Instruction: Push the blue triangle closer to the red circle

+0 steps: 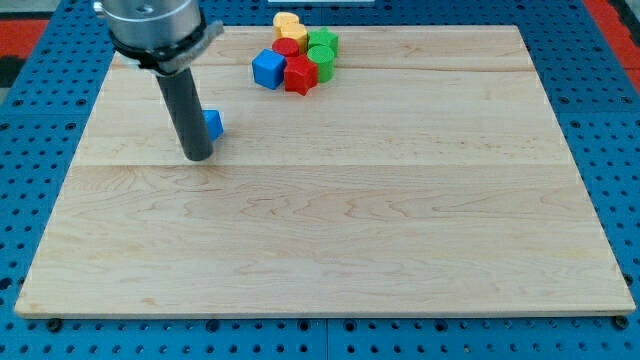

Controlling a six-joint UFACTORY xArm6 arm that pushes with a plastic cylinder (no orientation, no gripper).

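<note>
My tip (198, 157) has no fingers to tell of and rests on the worktop (330, 220) against the blue triangle's (213, 124) left, so push steadily up-right toward the red circle (287, 48).

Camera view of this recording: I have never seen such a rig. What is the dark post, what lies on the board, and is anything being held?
The dark post is the end of a robot arm: a straight rod with no jaws, so it holds nothing and can only push. My tip rests on a wooden board, seen from one camera whose mounting is not on record. Just to the tip's right, partly hidden behind the rod, is the blue triangle; whether they touch I cannot tell. Near the view's top sits a tight cluster: the red circle, a blue cube, a red block, two green blocks and two yellow blocks.
</note>
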